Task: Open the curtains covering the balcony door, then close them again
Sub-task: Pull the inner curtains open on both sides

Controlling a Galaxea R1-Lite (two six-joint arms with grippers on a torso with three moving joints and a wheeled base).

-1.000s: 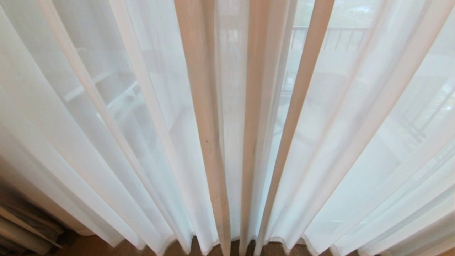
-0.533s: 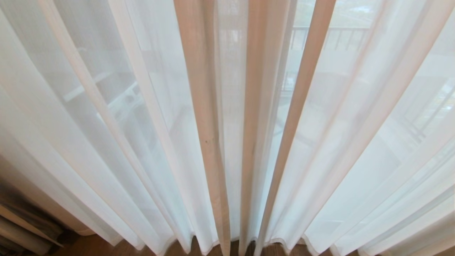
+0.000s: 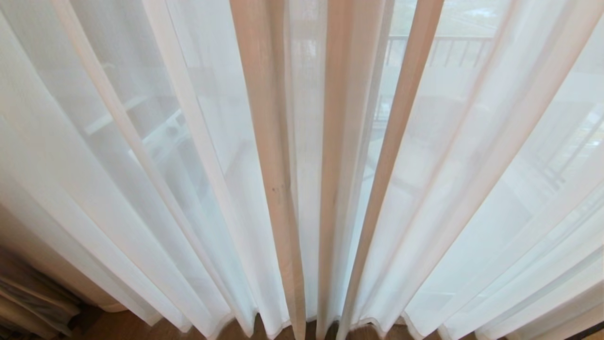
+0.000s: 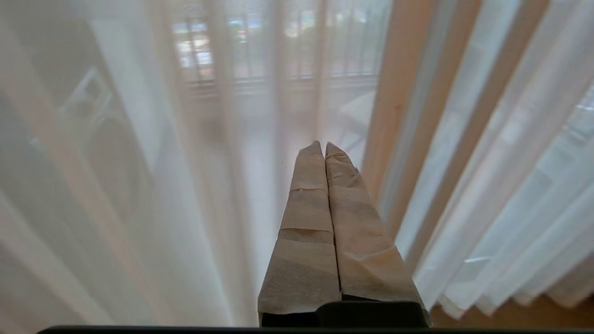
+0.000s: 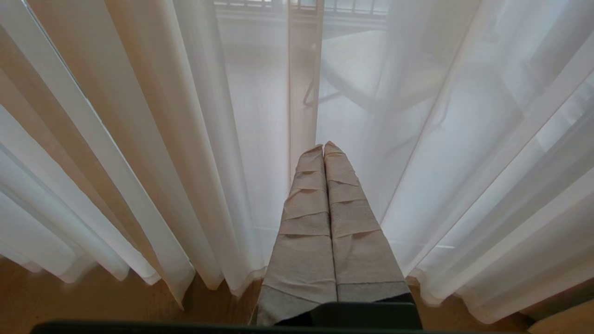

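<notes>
Head view barely changed: curtains (image 3: 302, 165) stayed drawn, while the left hand (image 4: 323, 147), pinched shut and empty, neared their folds.

Brown wooden floor (image 3: 141, 326) runs along the bottom. Daylight glows from outside, where a dark railing (image 3: 439, 47) and a pale appliance (image 3: 165, 134) show faintly, with blurred furniture beyond.

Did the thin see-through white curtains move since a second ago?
No. In the head view the thin white sheer curtains hang in the same folds, their hems meeting the brown wooden floor at the same spots.
</notes>
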